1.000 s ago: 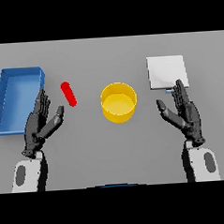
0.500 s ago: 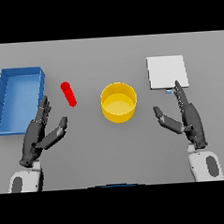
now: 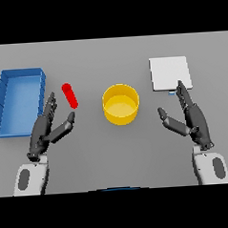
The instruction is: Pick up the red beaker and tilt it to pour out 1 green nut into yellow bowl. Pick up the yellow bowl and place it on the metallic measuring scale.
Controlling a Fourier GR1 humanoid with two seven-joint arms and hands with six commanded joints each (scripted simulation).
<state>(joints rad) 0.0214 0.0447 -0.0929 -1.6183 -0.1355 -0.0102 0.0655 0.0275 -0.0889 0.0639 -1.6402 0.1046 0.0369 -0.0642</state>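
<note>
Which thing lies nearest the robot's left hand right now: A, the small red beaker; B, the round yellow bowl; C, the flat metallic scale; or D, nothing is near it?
A: the small red beaker lies just beyond the fingertips of the left hand, closer than the round yellow bowl.

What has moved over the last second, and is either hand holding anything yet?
The left hand turned and eased right, toward the red beaker; the right hand turned edge-on. Both are open, holding nothing. Beaker, yellow bowl, scale and blue tray stayed put.
</note>
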